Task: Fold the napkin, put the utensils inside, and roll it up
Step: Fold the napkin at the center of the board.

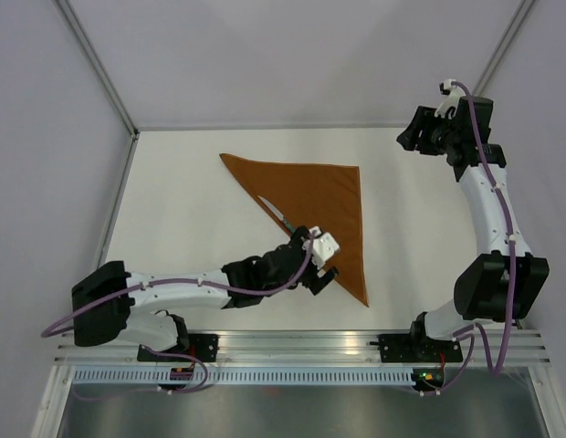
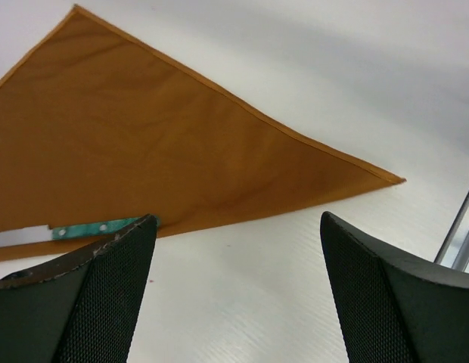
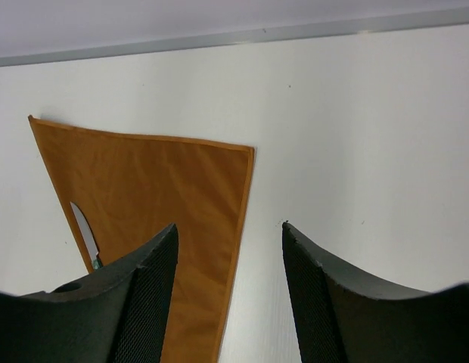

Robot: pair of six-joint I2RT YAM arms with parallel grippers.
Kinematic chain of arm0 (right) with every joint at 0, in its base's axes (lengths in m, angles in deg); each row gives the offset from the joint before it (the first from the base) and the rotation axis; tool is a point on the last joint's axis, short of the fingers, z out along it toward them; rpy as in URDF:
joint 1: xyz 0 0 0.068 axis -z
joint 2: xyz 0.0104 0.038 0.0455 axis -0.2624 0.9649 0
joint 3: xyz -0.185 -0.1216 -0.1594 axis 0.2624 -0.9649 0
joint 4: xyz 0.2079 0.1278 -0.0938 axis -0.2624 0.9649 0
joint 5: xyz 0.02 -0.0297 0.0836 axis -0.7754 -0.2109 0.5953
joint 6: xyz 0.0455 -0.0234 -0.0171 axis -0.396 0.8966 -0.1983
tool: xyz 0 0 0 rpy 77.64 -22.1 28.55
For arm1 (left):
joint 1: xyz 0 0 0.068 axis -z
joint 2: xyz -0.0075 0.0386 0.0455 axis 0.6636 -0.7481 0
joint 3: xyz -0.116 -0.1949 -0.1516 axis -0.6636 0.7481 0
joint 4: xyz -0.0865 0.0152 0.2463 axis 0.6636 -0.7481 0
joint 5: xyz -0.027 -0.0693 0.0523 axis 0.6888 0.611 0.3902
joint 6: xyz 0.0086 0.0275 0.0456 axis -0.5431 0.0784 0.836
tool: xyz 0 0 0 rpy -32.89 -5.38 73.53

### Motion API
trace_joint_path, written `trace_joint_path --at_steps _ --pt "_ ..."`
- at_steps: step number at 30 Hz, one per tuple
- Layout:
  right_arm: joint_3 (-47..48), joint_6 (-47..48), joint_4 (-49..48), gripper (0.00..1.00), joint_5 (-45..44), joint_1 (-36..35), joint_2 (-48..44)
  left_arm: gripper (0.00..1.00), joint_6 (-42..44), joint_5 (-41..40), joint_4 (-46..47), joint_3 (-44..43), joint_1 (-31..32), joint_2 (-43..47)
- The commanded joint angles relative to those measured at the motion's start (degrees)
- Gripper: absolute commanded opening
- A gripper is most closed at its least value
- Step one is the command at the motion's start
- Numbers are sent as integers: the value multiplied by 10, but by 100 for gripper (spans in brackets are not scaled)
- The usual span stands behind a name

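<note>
rust-orange cloth napkin lies folded triangular on white table, slim teal-handled knife on its long edge. left gripper jaws apart; right gripper same, far off. risk: loose roll lets knife slide out.

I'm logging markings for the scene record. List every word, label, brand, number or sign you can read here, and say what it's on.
None can be read in any view.
Napkin: plain rust-orange cloth, no print.
Knife: the green handle shows only rivets, no brand.
Small coloured spots on the front rail: too small to tell whether they carry text.
</note>
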Motion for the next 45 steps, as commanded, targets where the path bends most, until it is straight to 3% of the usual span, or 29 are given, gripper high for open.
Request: trace_joint_path --at_steps 1,6,16,34,41,45 --pt "-19 -6 -4 62 16 -3 -8 92 80 -77 125 8 61 -51" --pt "-20 0 -1 60 13 2 3 90 127 -115 190 8 133 -155" --pt "-23 2 -3 54 9 7 8 87 188 -128 277 -33 197 -312" --pt "-26 1 -9 49 10 8 13 81 223 -105 300 -87 208 -399" --pt "-26 -1 -10 47 13 8 15 65 226 -97 298 -97 207 -418" --pt "-28 -1 -11 46 14 8 14 63 225 -102 302 -101 207 -426"
